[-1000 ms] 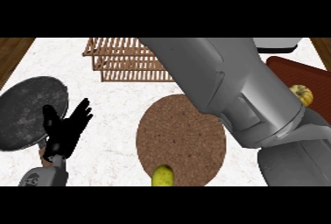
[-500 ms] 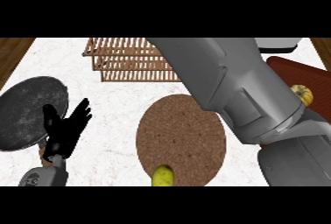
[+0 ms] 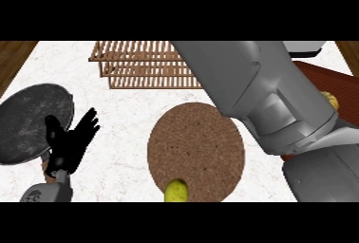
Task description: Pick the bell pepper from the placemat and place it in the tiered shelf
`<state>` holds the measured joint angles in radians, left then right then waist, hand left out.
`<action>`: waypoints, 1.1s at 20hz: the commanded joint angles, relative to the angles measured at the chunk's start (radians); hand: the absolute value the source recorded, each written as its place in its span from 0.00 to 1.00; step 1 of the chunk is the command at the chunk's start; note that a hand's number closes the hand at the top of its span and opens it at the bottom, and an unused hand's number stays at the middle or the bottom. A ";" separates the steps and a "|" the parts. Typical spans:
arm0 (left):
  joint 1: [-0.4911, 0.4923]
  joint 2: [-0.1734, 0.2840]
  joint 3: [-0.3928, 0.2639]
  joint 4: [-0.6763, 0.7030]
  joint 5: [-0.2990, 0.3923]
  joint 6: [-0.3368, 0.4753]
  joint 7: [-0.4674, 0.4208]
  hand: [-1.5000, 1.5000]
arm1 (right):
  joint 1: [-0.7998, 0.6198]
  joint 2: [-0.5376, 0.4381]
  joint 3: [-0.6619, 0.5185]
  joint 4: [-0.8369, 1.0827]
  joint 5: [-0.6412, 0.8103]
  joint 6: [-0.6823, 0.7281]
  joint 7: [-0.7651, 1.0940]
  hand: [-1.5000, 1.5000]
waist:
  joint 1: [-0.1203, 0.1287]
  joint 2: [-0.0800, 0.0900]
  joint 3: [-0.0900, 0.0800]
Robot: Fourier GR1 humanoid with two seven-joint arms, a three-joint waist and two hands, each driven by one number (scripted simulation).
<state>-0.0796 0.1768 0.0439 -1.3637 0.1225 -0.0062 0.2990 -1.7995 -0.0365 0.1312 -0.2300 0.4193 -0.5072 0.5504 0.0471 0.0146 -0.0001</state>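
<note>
A round brown placemat lies in the middle of the counter. At its near edge sits a yellow-green bell pepper, partly cut off by the view's lower border. The wooden tiered shelf stands at the back, left of centre. My left hand rests open at the lower left, fingers up, beside a dark pan. My right forearm crosses the view from the lower right toward the top, and it runs out of the picture so that its hand does not show.
A dark grey round pan lies at the left edge of the counter. A red-brown board with a yellowish item on it sits at the right, mostly hidden behind my right arm.
My right forearm has shifted slightly to the right. The left hand, pepper and placemat have stayed where they were.
</note>
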 commanded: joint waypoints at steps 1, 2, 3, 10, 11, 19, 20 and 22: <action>-0.003 -0.003 0.015 0.044 0.001 -0.001 -0.028 0.50 | 0.006 -0.009 -0.082 -0.029 -0.061 -0.092 -0.026 0.00 | 0.005 0.007 -0.002; 0.000 0.006 0.008 0.015 0.012 -0.017 0.011 0.50 | 0.006 0.021 -0.094 -0.042 -0.070 -0.127 -0.025 0.00 | 0.006 0.003 -0.002; 0.024 0.023 0.011 -0.016 0.014 -0.030 0.003 0.50 | 0.044 0.017 -0.116 -0.060 -0.090 -0.149 -0.065 0.00 | 0.006 0.001 -0.001; -0.002 -0.004 0.024 0.018 -0.003 0.022 0.005 0.50 | -0.002 -0.064 -0.228 -0.121 -0.168 -0.197 -0.068 0.00 | -0.016 -0.006 -0.001; -0.009 -0.043 -0.020 0.027 -0.030 0.033 -0.012 0.50 | 0.056 -0.055 -0.230 -0.117 -0.159 -0.256 -0.156 0.00 | -0.009 0.003 -0.001; 0.051 0.012 0.028 -0.014 0.012 -0.014 0.007 0.50 | 0.045 -0.180 -0.223 -0.092 -0.093 -0.393 -0.031 0.00 | -0.029 -0.012 -0.001; 0.012 0.026 0.042 -0.005 0.012 -0.001 0.044 0.50 | 0.063 -0.160 -0.225 -0.126 -0.098 -0.425 -0.019 0.00 | -0.045 -0.017 0.000; 0.034 0.017 0.059 0.043 0.017 -0.008 -0.022 0.50 | 0.112 -0.240 -0.253 -0.171 -0.129 -0.354 -0.033 0.00 | -0.060 -0.019 0.000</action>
<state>-0.0539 0.1869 0.0791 -1.3599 0.1287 -0.0071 0.2960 -1.7389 -0.1975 -0.0940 -0.3516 0.3109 -0.8622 0.5080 0.0085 -0.0007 0.0014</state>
